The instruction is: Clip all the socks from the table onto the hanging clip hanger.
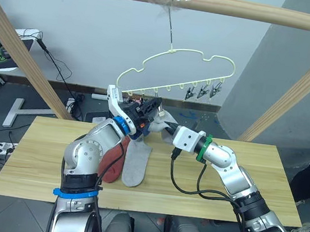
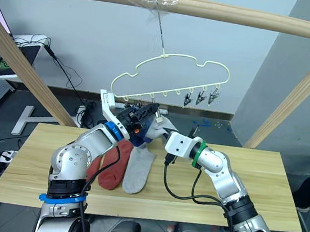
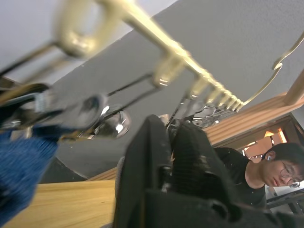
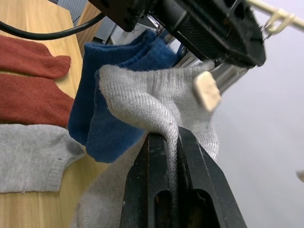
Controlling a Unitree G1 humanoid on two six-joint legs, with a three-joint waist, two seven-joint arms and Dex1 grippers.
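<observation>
The pale clip hanger (image 1: 177, 51) hangs by its hook from the wooden pole. My left gripper (image 1: 157, 104) is raised to its lower bar, fingers (image 3: 147, 142) pressed together on a metal clip. Two blue socks (image 4: 114, 71) hang from clips right beside it. My right gripper (image 4: 173, 137) is shut on the cuff of a light grey sock (image 4: 142, 99), held up just under the left gripper. Two rust-red socks (image 1: 115, 156) and another grey sock (image 1: 136, 162) lie flat on the table (image 1: 251, 162) below the left arm.
Three free clips (image 1: 203, 92) hang at the hanger's right end. The round wooden pole frame (image 1: 241, 9) crosses overhead, with slanted legs at both sides. A person (image 3: 266, 166) sits beyond the table in the left wrist view.
</observation>
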